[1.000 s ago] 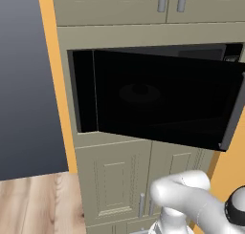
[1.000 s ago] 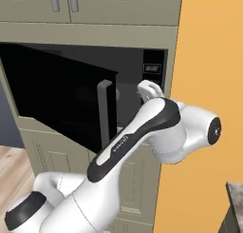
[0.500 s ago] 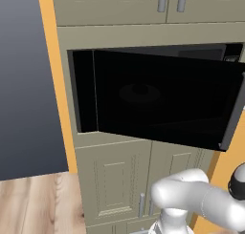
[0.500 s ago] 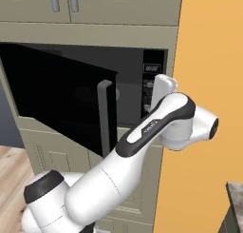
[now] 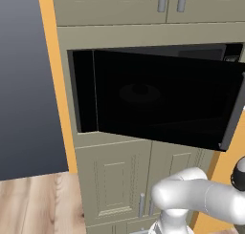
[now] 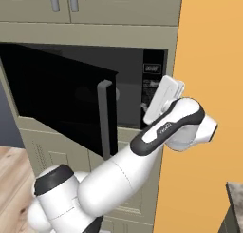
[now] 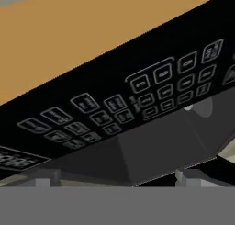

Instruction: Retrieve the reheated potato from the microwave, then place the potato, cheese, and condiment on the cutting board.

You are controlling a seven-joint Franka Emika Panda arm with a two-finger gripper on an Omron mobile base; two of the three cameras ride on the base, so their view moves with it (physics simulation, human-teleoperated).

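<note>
The microwave (image 5: 86,92) is a black built-in box whose dark glass door (image 5: 162,99) is swung partly open to the front. Its grey bar handle (image 6: 105,118) stands on the door's free edge. My gripper (image 6: 150,105) is raised at the button panel (image 6: 152,87) on the microwave's right side, beside the open cavity. In the hand view the button panel (image 7: 137,100) is very close, and my gripper (image 7: 114,179) is open with nothing between its fingertips (image 7: 46,179). The potato is hidden in the dark cavity. The cheese, condiment and cutting board are out of view.
Beige cabinet doors (image 5: 115,180) sit below the microwave and more cabinets (image 6: 61,1) above it. An orange wall (image 6: 209,61) rises close on the right. Wood floor (image 5: 33,204) lies at the lower left. A grey counter corner (image 6: 236,199) shows at the far right.
The arm's elbow has stayed at about the same place on the right and the hand has turned beside the button panel. The microwave door has stayed open at the same angle.
</note>
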